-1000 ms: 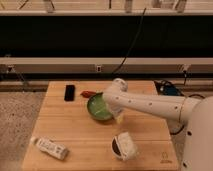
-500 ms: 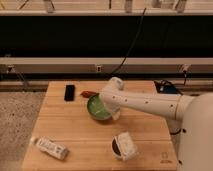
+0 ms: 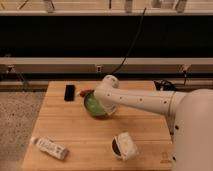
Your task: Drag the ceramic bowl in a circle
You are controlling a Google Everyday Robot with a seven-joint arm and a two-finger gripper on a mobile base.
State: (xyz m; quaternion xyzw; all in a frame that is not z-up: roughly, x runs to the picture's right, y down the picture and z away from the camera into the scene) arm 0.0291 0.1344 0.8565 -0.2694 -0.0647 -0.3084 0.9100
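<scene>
I am seeing the claw (image 3: 107, 111) pressed together at the right rim of the bowl (image 3: 92, 104), which is sitting just left of it.

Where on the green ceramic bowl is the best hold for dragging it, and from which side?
Probably the rim of the glossy green ceramic bowl, taken from above: it sits upright, mouth up, so its wall is exposed. The end effector is down at that rim, shut.

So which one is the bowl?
Find the wooden table; near its back middle, under the white arm, sits the ceramic bowl, with the shut gripper at its rim. It is the only green thing; the cup nearby is white.
</scene>
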